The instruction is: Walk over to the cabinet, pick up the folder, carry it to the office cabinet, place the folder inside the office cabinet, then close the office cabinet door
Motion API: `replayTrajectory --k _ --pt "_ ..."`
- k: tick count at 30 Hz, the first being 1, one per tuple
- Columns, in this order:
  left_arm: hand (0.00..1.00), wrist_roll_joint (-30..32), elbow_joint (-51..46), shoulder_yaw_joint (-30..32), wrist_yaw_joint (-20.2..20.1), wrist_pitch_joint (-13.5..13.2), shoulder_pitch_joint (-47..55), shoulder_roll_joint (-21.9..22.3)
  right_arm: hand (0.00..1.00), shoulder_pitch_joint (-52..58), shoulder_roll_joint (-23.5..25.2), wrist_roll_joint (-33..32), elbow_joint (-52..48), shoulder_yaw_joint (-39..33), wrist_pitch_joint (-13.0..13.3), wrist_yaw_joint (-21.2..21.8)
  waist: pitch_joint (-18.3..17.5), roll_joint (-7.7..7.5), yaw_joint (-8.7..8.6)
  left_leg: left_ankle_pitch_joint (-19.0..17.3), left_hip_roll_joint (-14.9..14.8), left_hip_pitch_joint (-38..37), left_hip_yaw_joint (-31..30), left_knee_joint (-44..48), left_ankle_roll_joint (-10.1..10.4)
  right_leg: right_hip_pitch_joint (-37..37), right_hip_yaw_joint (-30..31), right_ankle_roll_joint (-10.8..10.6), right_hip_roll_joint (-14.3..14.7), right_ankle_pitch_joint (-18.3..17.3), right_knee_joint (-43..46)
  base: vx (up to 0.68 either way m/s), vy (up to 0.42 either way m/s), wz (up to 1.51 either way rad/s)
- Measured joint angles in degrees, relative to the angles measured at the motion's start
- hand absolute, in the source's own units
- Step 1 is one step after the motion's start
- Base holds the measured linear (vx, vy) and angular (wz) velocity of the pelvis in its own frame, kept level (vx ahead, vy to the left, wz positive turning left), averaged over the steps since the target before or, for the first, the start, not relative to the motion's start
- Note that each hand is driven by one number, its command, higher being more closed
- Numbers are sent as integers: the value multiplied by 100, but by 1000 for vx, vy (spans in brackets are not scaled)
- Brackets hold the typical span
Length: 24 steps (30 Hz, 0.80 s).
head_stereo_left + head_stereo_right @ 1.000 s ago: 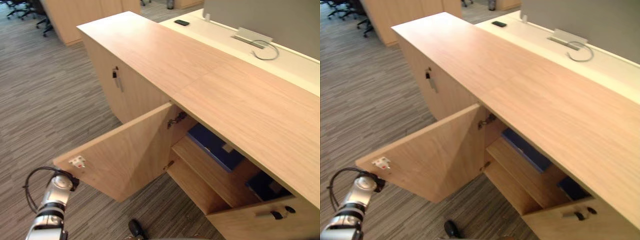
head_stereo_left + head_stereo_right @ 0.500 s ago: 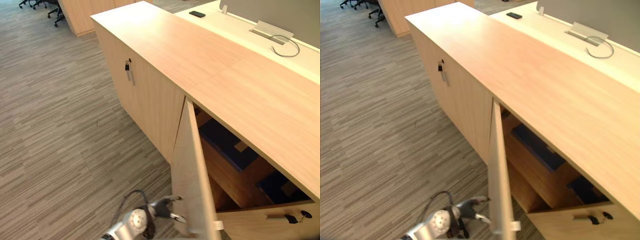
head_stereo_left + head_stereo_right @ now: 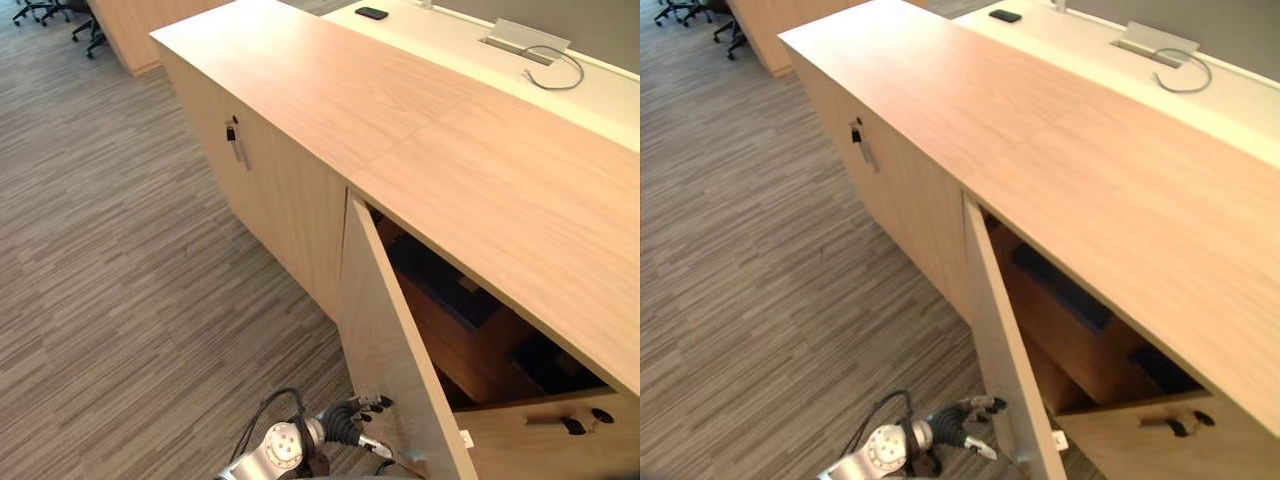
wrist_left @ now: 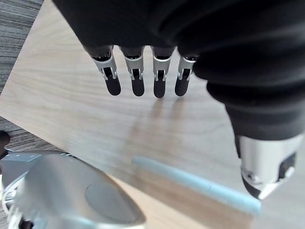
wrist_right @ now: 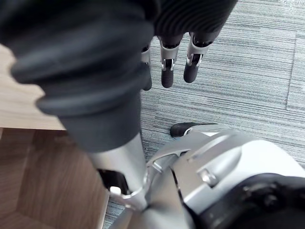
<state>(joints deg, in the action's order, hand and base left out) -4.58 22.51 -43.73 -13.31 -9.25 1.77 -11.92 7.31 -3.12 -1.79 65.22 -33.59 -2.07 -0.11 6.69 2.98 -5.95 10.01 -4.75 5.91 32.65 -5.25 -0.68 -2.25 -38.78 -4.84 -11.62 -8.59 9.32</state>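
The left hand [image 3: 348, 427] is low beside the door [image 3: 385, 345] of the office cabinet [image 3: 400, 110], its fingers straight toward the door's outer face, holding nothing. The door stands partly open. Behind it the dark blue folder [image 3: 1065, 290] lies flat on the upper shelf [image 3: 1065, 335], long axis along the cabinet's length. The right hand [image 5: 167, 74] hangs relaxed and empty over carpet [image 3: 120, 280].

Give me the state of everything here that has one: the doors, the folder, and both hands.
Office cabinet door: partly open.
Folder: lying flat on the shelf inside.
Neighbouring cabinet door: shut, key in place.
Left hand: open, fingers straight, facing the door.
Right hand: open, empty, over the carpet.
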Motion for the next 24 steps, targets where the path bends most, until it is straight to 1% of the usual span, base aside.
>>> replayTrajectory --k 2,3,5,6,7,8,9,10,11,13,14,15,16,17,18,19,20,21,22,23,24 --pt "0 -49 498 536 218 -18 39 197 0 4 0 -185 -1 153 5 -13 -13 -15 1 -13 -68 -1 172 30 17 95 156 28 47 24 -32 -19 -25 -38" --pt "0 -49 637 665 284 -17 35 222 0 4 0 -203 -1 180 12 -13 -16 -21 -7 -17 -90 -1 216 38 22 112 184 36 64 33 -49 -14 -49 -39" --pt "0 -61 959 1006 430 1 36 208 0 4 39 -365 1 232 28 -13 -2 -88 -28 -127 -200 12 322 254 75 112 326 57 117 52 -104 -8 -60 -37" --pt "0 -74 1075 1204 503 20 87 150 0 7 83 -399 6 230 37 -14 -19 -159 -28 -312 -332 53 433 596 111 97 445 63 145 56 -130 17 -134 -61" --pt "0 -115 1131 1435 579 48 165 78 0 14 115 -420 7 230 62 -12 -57 -205 -7 -688 -657 238 495 1400 157 69 620 92 213 73 -195 30 -161 -69" --pt "0 -148 1136 1494 612 60 191 65 0 14 114 -433 6 230 69 -10 -63 -195 17 -847 -817 313 499 1751 171 56 706 103 258 80 -218 50 -157 -85" --pt "0 -201 1136 1582 643 87 231 51 0 14 115 -454 7 230 75 -9 -80 -167 68 -1113 -1148 441 464 2465 150 20 921 132 383 92 -272 35 -89 -84" --pt "0 -289 1136 1630 674 94 255 58 0 13 111 -509 5 230 83 -9 -92 -157 91 -1224 -1367 521 370 2909 128 5 1099 160 471 92 -290 24 -82 -85" --pt "0 -314 1136 1672 677 96 258 69 0 12 110 -527 3 230 92 -9 -93 -154 90 -1253 -1465 580 203 3144 137 -7 1212 172 540 90 -287 9 -102 -83" --pt "0 -455 1131 1774 720 97 254 233 0 12 69 -615 21 232 122 -11 -123 -107 98 -1260 -1623 853 -904 3907 155 11 1673 225 656 108 -267 6 -94 -95" --pt "0 -486 1130 1790 732 97 257 277 0 13 52 -619 32 232 124 -12 -134 -86 97 -1249 -1626 922 -1178 4094 162 18 1790 235 674 107 -261 9 10 -106" --pt "0 -509 1119 1795 741 97 265 382 0 22 23 -627 62 232 123 -12 -136 -103 134 -1325 -1531 1047 -1747 4402 187 5 2078 266 673 90 -222 51 98 -101" --pt "0 -515 1093 1790 744 98 264 489 0 12 -23 -624 85 223 122 -13 -139 -95 147 -1666 -1233 1028 -2267 4367 264 38 2323 293 621 75 -143 61 132 -132" --pt "0 -523 971 1825 797 130 307 567 0 -6 -70 -619 101 214 121 -26 -125 -99 193 -2109 -749 1006 -2902 4236 327 113 2657 311 546 62 -55 71 219 -112" --pt "0 -525 934 1827 804 130 335 562 0 -9 -79 -614 104 208 121 -31 -115 -109 218 -2273 -498 1000 -3212 4137 342 127 2796 290 513 76 -34 49 270 -124" --pt "0 -524 774 1845 809 130 447 547 0 -10 -81 -602 104 204 120 -39 -101 -113 248 -2398 -87 968 -3744 3796 373 132 3039 276 464 83 14 72 358 -126" --pt "0 -524 560 1927 810 128 594 570 0 -8 -68 -600 71 234 116 -40 -89 -100 285 -2369 177 851 -4166 3252 389 132 3331 226 465 72 75 72 311 -133" --pt "0 -523 462 1972 810 122 656 596 0 -1 -61 -594 29 264 116 -40 -94 -58 322 -2077 237 734 -4314 2995 521 144 3490 120 496 63 108 74 302 -140" --pt "0 -519 424 2053 809 131 741 593 0 74 41 -569 -34 490 109 -50 -106 -150 392 -1996 271 488 -4071 2902 514 86 3742 82 450 83 67 75 266 -114" --pt "0 -520 256 2187 812 141 816 588 0 178 141 -557 -206 684 115 -34 -140 -294 381 -2026 304 368 -3822 2765 434 74 3741 120 338 150 11 73 245 -101" --pt "0 -521 185 2235 811 140 868 587 0 245 160 -520 -265 733 115 -37 -158 -340 393 -2050 322 318 -3715 2741 388 71 3754 123 283 153 -5 83 210 -86"
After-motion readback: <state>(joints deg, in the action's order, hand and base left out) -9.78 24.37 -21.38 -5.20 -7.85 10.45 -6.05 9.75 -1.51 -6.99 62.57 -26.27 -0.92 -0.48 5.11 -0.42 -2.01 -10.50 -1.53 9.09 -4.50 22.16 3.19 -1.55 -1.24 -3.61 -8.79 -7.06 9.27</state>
